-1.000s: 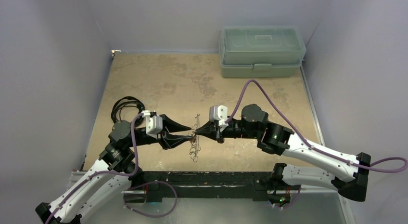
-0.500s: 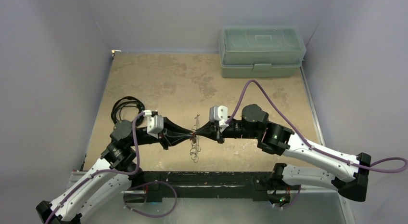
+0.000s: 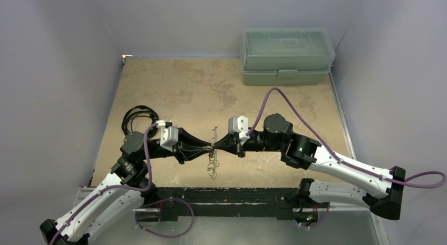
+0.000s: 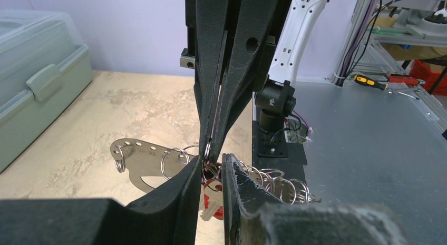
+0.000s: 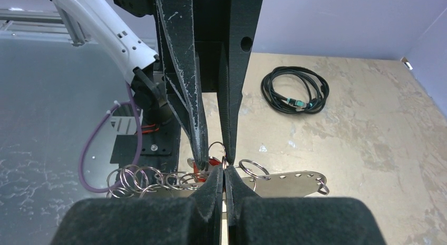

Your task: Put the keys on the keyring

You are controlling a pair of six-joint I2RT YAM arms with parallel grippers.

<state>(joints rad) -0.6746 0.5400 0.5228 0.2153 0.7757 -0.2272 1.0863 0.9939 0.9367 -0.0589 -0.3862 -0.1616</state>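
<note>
Both grippers meet tip to tip above the table's near middle. My right gripper (image 3: 215, 145) (image 5: 224, 174) is shut on one thin wire ring (image 5: 217, 150) of the keyring (image 3: 212, 163), a flat silver plate with holes (image 4: 139, 163) (image 5: 295, 183) carrying several wire rings (image 5: 142, 179), which hangs below the tips. My left gripper (image 3: 209, 146) (image 4: 213, 174) faces it, its jaws narrowed around the small key with the red head (image 4: 217, 213). The key also shows in the right wrist view (image 5: 212, 162) beside the held ring. Whether the key is threaded on a ring is hidden.
A grey-green lidded box (image 3: 287, 55) (image 4: 31, 92) stands at the back right. A coiled black cable (image 3: 138, 117) (image 5: 295, 89) lies at the left of the table. The black mounting bar (image 3: 226, 195) runs along the near edge. Walls close in both sides.
My left gripper, wider open a second ago, has narrowed its jaws at the right gripper's tip. The right gripper has stayed shut in place.
</note>
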